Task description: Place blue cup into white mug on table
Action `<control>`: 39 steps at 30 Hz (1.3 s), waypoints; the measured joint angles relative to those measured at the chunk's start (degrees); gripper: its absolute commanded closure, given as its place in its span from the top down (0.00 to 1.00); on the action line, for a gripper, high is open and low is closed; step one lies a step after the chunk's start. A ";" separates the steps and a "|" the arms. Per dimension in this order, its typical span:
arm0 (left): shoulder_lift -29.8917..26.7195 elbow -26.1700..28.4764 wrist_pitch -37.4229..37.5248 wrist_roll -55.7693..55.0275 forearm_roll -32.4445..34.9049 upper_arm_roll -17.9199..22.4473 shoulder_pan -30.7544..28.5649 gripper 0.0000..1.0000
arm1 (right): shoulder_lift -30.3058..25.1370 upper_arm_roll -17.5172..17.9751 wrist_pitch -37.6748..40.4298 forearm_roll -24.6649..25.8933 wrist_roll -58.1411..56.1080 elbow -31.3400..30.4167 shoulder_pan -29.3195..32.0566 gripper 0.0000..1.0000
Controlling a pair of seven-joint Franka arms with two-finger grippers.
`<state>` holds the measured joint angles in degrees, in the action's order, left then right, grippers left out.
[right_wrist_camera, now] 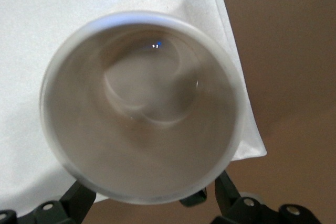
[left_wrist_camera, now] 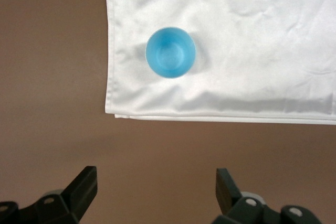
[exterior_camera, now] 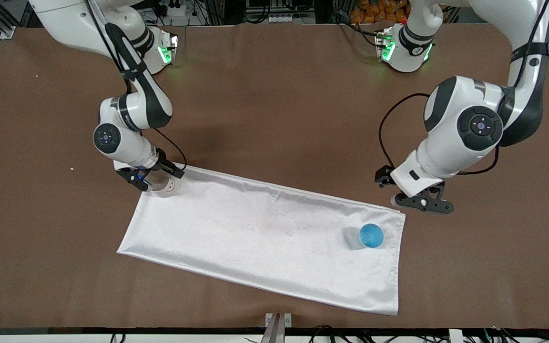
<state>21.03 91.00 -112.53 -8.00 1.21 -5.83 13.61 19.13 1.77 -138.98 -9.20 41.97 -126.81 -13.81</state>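
Over table (exterior_camera: 274, 95) beside cloth, left gripper (left_wrist_camera: 157, 192) fingers spread, empty; right gripper (exterior_camera: 153, 183) fingers straddle white mug (right_wrist_camera: 142, 108).

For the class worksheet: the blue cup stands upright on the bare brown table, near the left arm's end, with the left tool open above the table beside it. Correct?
Not quite. The blue cup stands on the white cloth, not bare table, as the left wrist view shows. The rest holds: upright, near the left arm's end, left tool open.

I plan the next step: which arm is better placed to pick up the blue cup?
Left. The left gripper hangs open beside the blue cup, while the right gripper is at the white mug.
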 measured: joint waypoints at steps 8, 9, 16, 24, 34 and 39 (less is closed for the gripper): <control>3.60 0.01 -4.71 0.12 0.03 0.00 0.31 1.00 | 0.45 -0.08 -0.80 3.81 -0.01 0.10 0.00 0.97; 4.10 0.01 -5.38 0.12 0.04 0.00 0.39 1.00 | 0.46 -0.10 -0.80 3.98 -0.01 0.12 0.00 0.94; 7.10 0.00 -8.70 0.14 0.11 0.00 1.24 1.00 | 0.46 -0.22 -0.85 6.39 -0.01 0.16 0.22 0.63; 10.44 -0.03 -12.12 0.14 3.13 -0.01 1.86 1.00 | 0.46 -0.36 -1.28 6.85 0.05 0.27 0.37 0.15; 13.63 -1.39 -13.75 0.14 3.48 -0.02 3.59 1.00 | 0.46 -0.35 -1.52 6.87 0.12 0.49 0.35 0.00; 14.75 -2.50 -13.77 0.14 3.48 -0.02 4.00 1.00 | 0.46 -0.30 -1.50 6.87 0.85 0.69 0.29 0.00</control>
<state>35.78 88.50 -126.30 -7.86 4.69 -5.85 17.61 19.59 1.47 -140.48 -2.33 42.82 -126.12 -13.51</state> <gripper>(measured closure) 0.000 0.815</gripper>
